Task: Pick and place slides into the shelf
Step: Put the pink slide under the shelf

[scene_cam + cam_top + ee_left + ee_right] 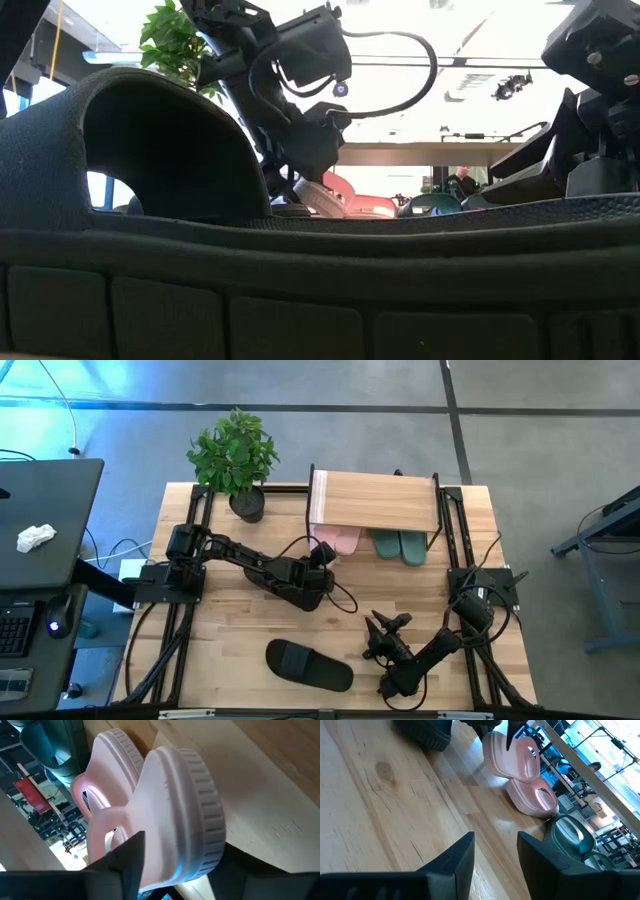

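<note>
Two pink slides at the left gripper (322, 553): one (175, 820) tipped up right at its fingers (127, 857), the other (107, 775) just beyond, under the shelf (372, 500) edge. Left jaws look parted around the near pink slide's strap; can't tell if they grip it. Beyond those, two teal slides (400, 545) poke out from under the shelf board. A potted plant (236, 458) stands off to the side of the shelf, clear of the arm.

One black slide (308, 664) lies flat on the table (230, 620) near the front edge, between both arms, untouched. Right gripper (383, 630) sits just beside it, fingers (455, 862) apart, holding nothing.

Right wrist view shows both pink slides (517, 757) side by side, with a teal slide (570, 837) past them; the high view hides that under the board. Low view is mostly blocked by the black slide (200, 220) up close.
</note>
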Controlling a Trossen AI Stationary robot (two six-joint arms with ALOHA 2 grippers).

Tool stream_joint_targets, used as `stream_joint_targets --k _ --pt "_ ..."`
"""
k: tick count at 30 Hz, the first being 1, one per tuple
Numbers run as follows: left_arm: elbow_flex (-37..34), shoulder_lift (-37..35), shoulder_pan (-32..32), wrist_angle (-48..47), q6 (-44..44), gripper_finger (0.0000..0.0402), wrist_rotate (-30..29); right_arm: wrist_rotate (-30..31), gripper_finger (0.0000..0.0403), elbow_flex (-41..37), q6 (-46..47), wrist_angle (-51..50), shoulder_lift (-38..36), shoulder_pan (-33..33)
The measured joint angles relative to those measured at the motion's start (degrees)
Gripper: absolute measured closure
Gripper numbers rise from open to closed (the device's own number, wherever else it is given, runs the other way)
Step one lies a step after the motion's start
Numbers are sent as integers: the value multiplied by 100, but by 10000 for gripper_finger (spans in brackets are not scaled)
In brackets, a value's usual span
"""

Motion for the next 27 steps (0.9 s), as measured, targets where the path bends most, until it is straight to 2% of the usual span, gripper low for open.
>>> stream_joint_targets --k 6,12,21,27 --pt "25 0 -7 2 -42 168 384 -53 266 0 0 -46 0 0" --pt "46 0 -11 130 -55 134 553 -61 266 0 0 -50 0 0" --pt "49 0 -15 43 -364 118 560 209 266 -6 -83 -355 -235 -7" --pt "50 0 -26 -546 -694 117 987 374 266 -6 -81 -578 -384 -72"
